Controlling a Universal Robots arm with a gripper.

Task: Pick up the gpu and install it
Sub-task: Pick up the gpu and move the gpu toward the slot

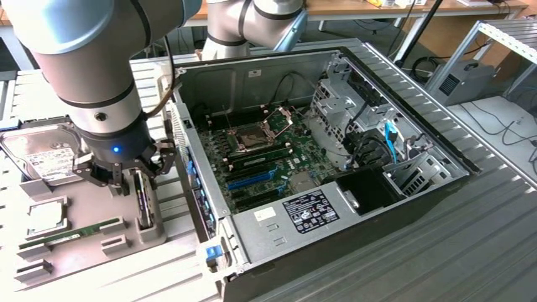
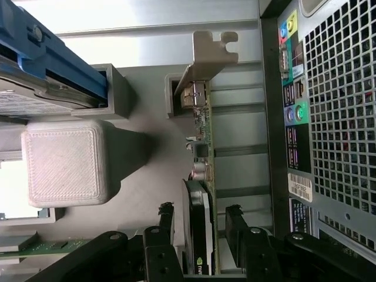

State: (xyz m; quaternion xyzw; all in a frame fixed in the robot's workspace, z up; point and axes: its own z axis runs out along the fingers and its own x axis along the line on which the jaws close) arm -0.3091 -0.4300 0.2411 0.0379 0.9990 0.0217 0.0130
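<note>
Two fingers (image 2: 166, 232) of the gripper (image 2: 200, 229) stand wide apart astride the graphics card (image 2: 198, 202), clamping nothing; the grey stand (image 1: 155, 234) props it on edge for grabbing.

I count 1 gpu (image 1: 143, 200) (image 2: 200, 235), a thin black card w/ silver end bracket; 1 silver hard drive (image 1: 42, 157) w/ white label; 1 square silver CPU chip (image 1: 46, 217); 1 narrow green RAM stick (image 1: 71, 234); 1 grey plastic holder tray (image 1: 92, 255); 1 open grey metal PC case (image 1: 218, 82); 1 gripper (image 1: 126, 182), mine.
</note>
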